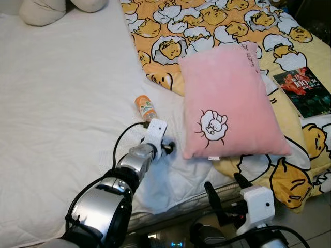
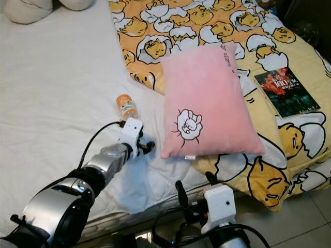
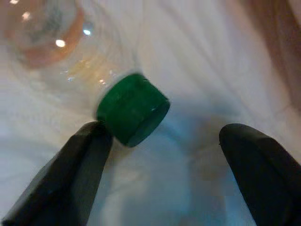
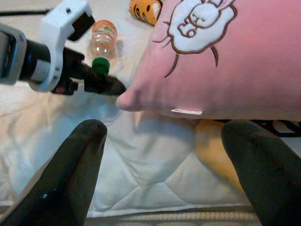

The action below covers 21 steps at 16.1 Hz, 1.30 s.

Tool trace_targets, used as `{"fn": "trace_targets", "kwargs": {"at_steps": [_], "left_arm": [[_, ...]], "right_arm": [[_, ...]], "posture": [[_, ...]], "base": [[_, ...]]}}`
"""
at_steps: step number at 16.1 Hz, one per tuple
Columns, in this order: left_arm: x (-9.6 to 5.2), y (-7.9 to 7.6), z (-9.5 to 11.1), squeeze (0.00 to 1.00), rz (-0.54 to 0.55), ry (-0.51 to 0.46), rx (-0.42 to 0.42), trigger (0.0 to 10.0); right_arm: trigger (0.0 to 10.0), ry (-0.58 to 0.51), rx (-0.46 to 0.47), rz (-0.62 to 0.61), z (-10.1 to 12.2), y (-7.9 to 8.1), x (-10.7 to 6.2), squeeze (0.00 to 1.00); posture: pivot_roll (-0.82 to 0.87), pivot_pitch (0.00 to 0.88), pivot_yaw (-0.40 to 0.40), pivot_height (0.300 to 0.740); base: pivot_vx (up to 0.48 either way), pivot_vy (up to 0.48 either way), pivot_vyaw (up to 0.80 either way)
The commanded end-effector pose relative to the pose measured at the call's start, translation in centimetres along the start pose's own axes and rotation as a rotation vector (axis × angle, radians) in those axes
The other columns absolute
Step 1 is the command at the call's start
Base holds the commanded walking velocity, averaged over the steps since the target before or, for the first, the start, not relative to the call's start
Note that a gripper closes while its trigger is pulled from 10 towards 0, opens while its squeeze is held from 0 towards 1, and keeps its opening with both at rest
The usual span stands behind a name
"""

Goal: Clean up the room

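And there it was, the plastic bottle (image 1: 146,108), lying on its side on the white bed (image 1: 62,103), just beside the lower left corner of the pink pillow (image 1: 227,103). Its green cap (image 3: 133,108) pointed back toward the robot. The left gripper (image 3: 160,155) was right on it! Jaws spread wide, one finger (image 3: 70,174) touching the cap's edge, the other well apart on the far side. Nothing was pinched yet. A close approach, I'd say, with the squeeze not yet made.

The right gripper (image 4: 164,169) hung low off the bed's near edge, below the pillow, jaws spread and empty, looking on.

As for the tidy-up, it looked barely begun. The bottle lay loose on the sheet. The pillow sat askew across the yellow patterned blanket (image 1: 207,26), which was rumpled. A book (image 1: 304,90) rested on that blanket to the right of the pillow. So the bottle came first, by my reading, and everything else remained to be done.
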<state>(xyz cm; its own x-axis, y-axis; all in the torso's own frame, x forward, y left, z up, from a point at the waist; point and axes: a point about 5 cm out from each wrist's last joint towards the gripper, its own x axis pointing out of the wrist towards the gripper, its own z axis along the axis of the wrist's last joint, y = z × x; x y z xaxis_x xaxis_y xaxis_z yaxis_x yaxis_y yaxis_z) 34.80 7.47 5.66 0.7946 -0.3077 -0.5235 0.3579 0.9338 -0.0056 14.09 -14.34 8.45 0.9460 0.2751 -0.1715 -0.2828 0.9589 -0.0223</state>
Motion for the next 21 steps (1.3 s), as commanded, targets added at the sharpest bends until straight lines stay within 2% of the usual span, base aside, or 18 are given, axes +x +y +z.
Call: {"fn": "trace_targets", "kwargs": {"at_steps": [1,2,3,6,7,9,11,12,13,15,17,18,19,20,21], "left_arm": [[0.0,0.6,0.1,0.0,0.02,0.017,-0.08,0.0],[-0.1,0.9,0.4,0.0,0.032,0.016,-0.149,0.0],[-0.1,1.2,0.6,0.0,0.042,0.018,-0.175,0.0],[-0.3,1.9,0.3,0.0,0.077,0.022,-0.172,0.0],[-0.3,1.9,-0.2,0.0,0.098,0.045,-0.24,0.0],[-0.3,1.8,-0.4,0.0,0.1,0.068,-0.316,0.0],[-0.2,1.6,-0.3,0.0,0.092,0.078,-0.455,0.0],[-0.2,1.5,-0.1,0.0,0.091,0.074,-0.462,0.0],[-0.2,1.6,0.2,0.0,0.095,0.058,-0.431,0.0],[-0.3,2.0,0.8,0.0,0.111,0.031,-0.301,0.0],[-0.6,2.9,0.7,0.0,0.202,0.009,-0.052,0.0],[-0.9,3.5,0.9,0.0,0.254,-0.023,-0.004,10.0],[-1.3,3.8,1.4,0.07,0.293,-0.075,0.021,10.0],[-2.1,3.7,2.1,1.0,0.308,-0.125,0.031,10.0],[-2.7,3.2,2.0,1.0,0.3,-0.129,0.006,10.0]], "right_arm": [[10.0,0.021,0.011,-0.001,-0.3,0.2,0.0,0.0],[10.0,0.022,0.012,-0.003,-0.4,0.2,0.0,0.0],[10.0,0.023,0.013,-0.004,-0.4,0.3,0.0,0.0],[10.0,0.026,0.018,-0.008,-0.6,0.4,0.3,0.0],[10.0,0.026,0.019,-0.004,-0.7,0.5,0.5,0.0],[10.0,0.027,0.018,0.0,-0.7,0.5,0.7,0.0],[10.0,0.027,0.015,0.004,-0.8,0.4,0.8,0.0],[10.0,0.028,0.013,0.003,-0.8,0.4,0.9,0.0],[10.0,0.028,0.012,0.003,-0.9,0.3,0.9,0.0],[10.0,0.028,0.012,0.002,-1.0,0.4,1.0,0.0],[10.0,0.026,0.015,0.0,-1.0,0.5,1.2,0.0],[10.0,0.025,0.015,-0.002,-1.1,0.5,1.2,0.0],[10.0,0.024,0.015,-0.003,-1.1,0.5,1.2,0.0],[10.0,0.024,0.015,-0.005,-1.2,0.5,1.2,0.0],[10.0,0.024,0.015,-0.006,-1.3,0.5,1.3,0.0]], "posture": [[-0.26,0.166,0.102,0.74],[-0.26,0.166,0.105,0.74],[-0.26,0.166,0.107,0.74],[-0.25,0.158,0.107,0.74],[-0.24,0.154,0.104,0.74],[-0.24,0.152,0.101,0.74],[-0.24,0.149,0.099,0.74],[-0.24,0.147,0.1,0.74],[-0.24,0.145,0.101,0.74],[-0.24,0.142,0.105,0.74],[-0.23,0.135,0.112,0.74],[-0.23,0.128,0.118,0.74],[-0.23,0.128,0.118,0.74],[-0.23,0.118,0.123,0.74],[-0.23,0.108,0.127,0.74]], "base": [[0.0,0.0,0.0],[0.0,0.0,0.0],[0.0,0.0,0.0],[0.0,0.0,0.0],[0.0,0.0,0.0],[0.0,0.0,0.0],[0.0,0.0,0.0],[0.0,0.0,0.0],[0.0,0.0,0.0],[0.0,0.0,0.0],[0.0,0.0,0.0],[0.0,0.0,0.0],[0.0,0.0,0.0],[0.0,0.0,0.0],[0.0,0.0,0.0]]}}
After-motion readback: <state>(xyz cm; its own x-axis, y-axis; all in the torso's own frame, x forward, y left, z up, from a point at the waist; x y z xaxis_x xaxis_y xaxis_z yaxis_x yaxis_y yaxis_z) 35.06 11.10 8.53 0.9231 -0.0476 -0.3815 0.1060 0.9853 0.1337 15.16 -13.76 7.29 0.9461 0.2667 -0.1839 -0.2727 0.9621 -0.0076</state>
